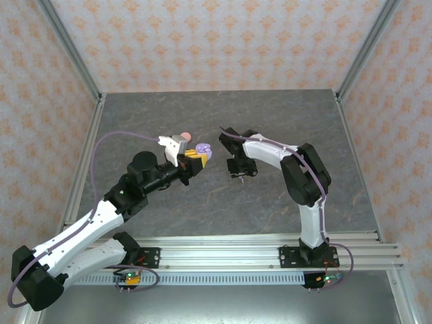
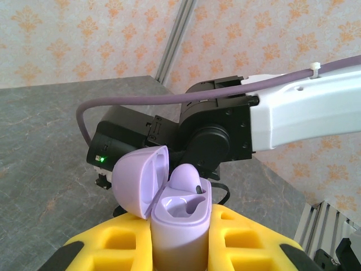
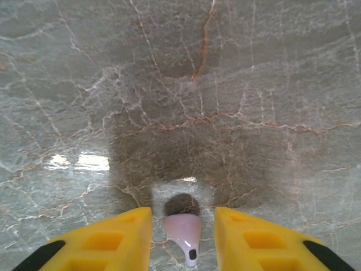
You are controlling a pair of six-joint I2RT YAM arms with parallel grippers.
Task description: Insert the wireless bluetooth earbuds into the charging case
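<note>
My left claw (image 2: 180, 254) is closed on the charging case (image 2: 177, 226), with the yellow fingers (image 2: 107, 245) pressing the lilac body from both sides. The case stands upright, raised over the middle of the table (image 1: 283, 121). Its lid (image 2: 138, 178) is hinged open and tipped back to the left in the left wrist view. One lilac earbud (image 2: 185, 176) sits in the far socket, rounded head up. The near socket shows as an open pale hollow.

My right claw (image 3: 183, 226) has its jaws apart and points down at the table. A second earbud (image 3: 183, 228), pale lilac-pink, lies between the yellow fingers with a gap on either side — not gripped, as far as I can see. The tip nearest the camera carries a dark dot. Its shadow falls on the stone just beyond it. I cannot tell whether it rests on the table.

From above, the two claws are near each other at mid-table, the case-holding one on the left, and they do not touch. A salmon-pink round object (image 1: 183, 137) sits just behind my left wrist — I cannot identify it. In the left wrist view my right arm (image 2: 293, 113) and its purple cable (image 2: 141, 101) stand behind the case.
</note>
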